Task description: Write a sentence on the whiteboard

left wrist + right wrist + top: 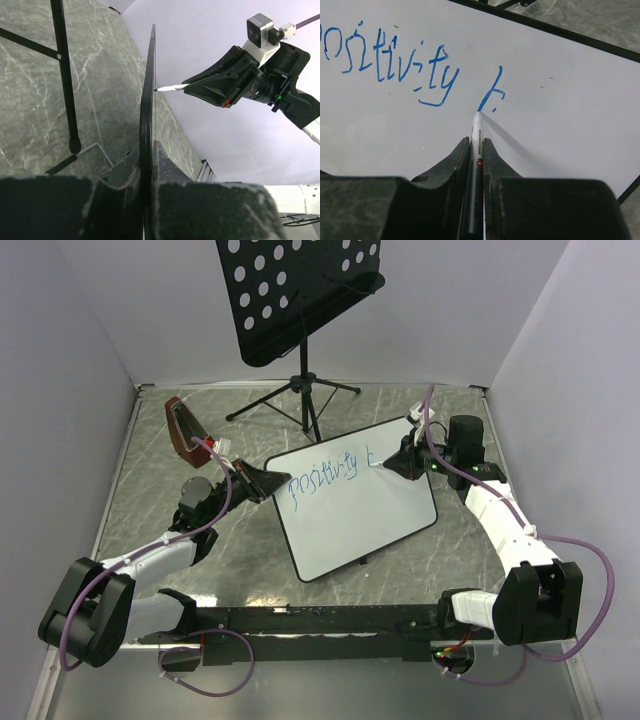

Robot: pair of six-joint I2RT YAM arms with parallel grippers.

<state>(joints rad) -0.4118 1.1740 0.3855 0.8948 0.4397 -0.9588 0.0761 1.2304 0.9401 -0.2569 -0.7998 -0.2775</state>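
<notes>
Marble table | whiteboard in left tool | marker in right tool touches sentence

Blocked across the middle of the worktop by the tilted whiteboard, pinched at its left edge by the left hand and met on its far right part by the marker in the closed right hand. Crowded along the far edge by the music stand, tripod legs splayed just behind the board. Narrowed at the far left corner by a dark red object. Open over bare stone by the left edge and at the far right corner. Passable in a strip between the board's near corner and the black base rail.
</notes>
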